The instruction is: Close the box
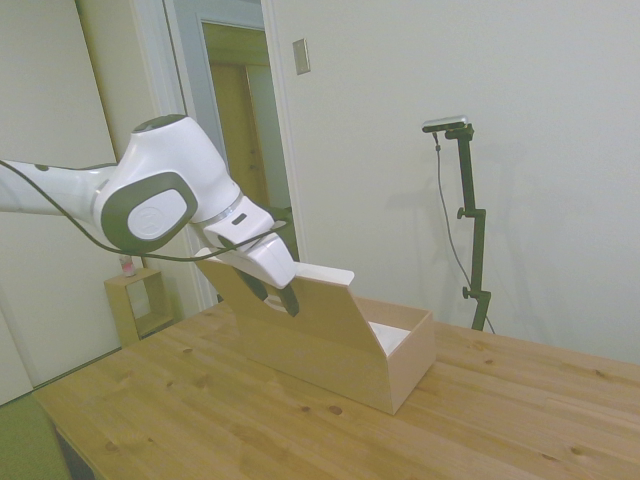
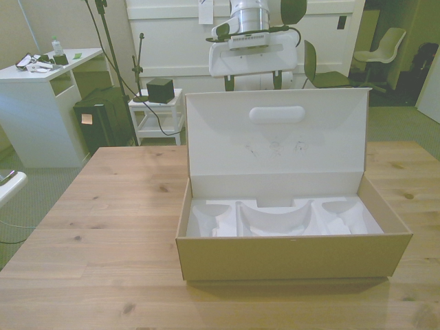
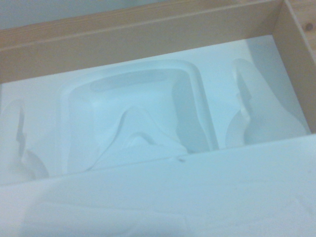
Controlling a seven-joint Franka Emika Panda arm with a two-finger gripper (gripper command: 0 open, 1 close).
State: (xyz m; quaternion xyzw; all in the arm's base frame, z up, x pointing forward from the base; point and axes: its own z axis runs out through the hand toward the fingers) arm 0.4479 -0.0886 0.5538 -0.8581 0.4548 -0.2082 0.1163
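Note:
The box [image 2: 289,258] lies open in the middle of the table, long and pale, with a white moulded insert [image 3: 138,118] inside. Its lid [image 2: 275,144] stands nearly upright along the far side, white inner face toward the front camera, with the oval slot [image 2: 276,114] near its top edge. In the side view the lid [image 1: 310,320] leans slightly away from the box body [image 1: 405,365]. My gripper [image 1: 285,298] is open and sits behind the lid, against its outer face just below the top edge. The white hand [image 2: 251,58] shows above the lid; the fingertips are hidden behind it.
The wooden table [image 1: 200,420] has bare surface on both sides of the box. Beyond it stand a small open wooden cube shelf [image 1: 140,305], a white desk [image 2: 41,89] and a low white cart with a black cube [image 2: 159,89].

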